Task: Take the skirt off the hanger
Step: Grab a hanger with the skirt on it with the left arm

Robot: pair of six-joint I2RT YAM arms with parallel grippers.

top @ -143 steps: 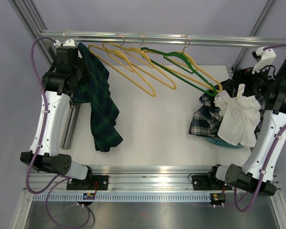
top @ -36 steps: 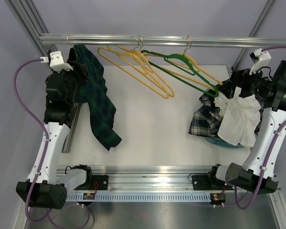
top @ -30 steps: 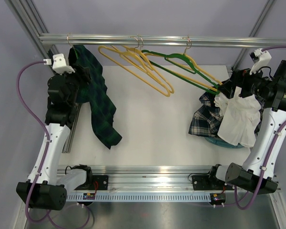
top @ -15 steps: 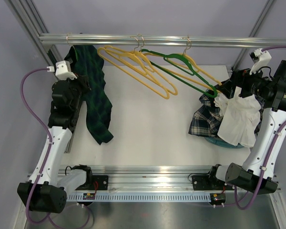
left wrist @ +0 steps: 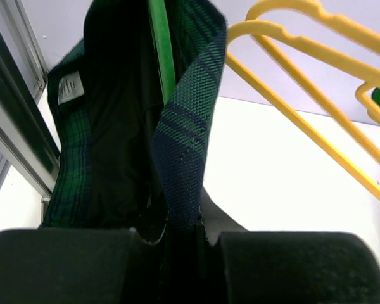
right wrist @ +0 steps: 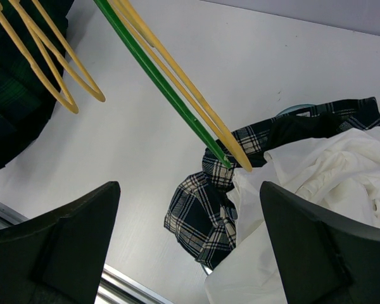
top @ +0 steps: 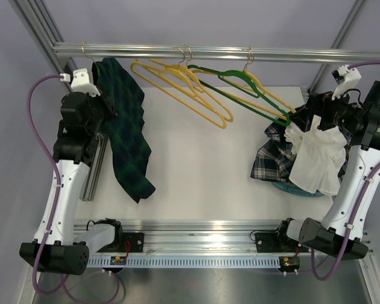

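Label: 1 small white tag (left wrist: 70,88) sewn inside the skirt (top: 128,126); its print is too small to read. No other writing legible.

Left gripper (left wrist: 182,235): jaws nearly closed, clenched on a fold of the skirt's dark green and navy plaid edge, which rises straight up out of the pinch. Green hanger (left wrist: 162,47) runs just behind that fold, inside the garment.

Skirt location: hanging at the left end of the rail (top: 215,52), draped down to the table (top: 202,164), lower hem lying on the white surface.

Right gripper (right wrist: 183,253): jaws fully spread, grasping nothing, held above the pile of plaid and white clothes (top: 304,155) at the right. 3 yellow hangers (top: 183,88) and another green hanger (top: 247,92) hang between the arms.
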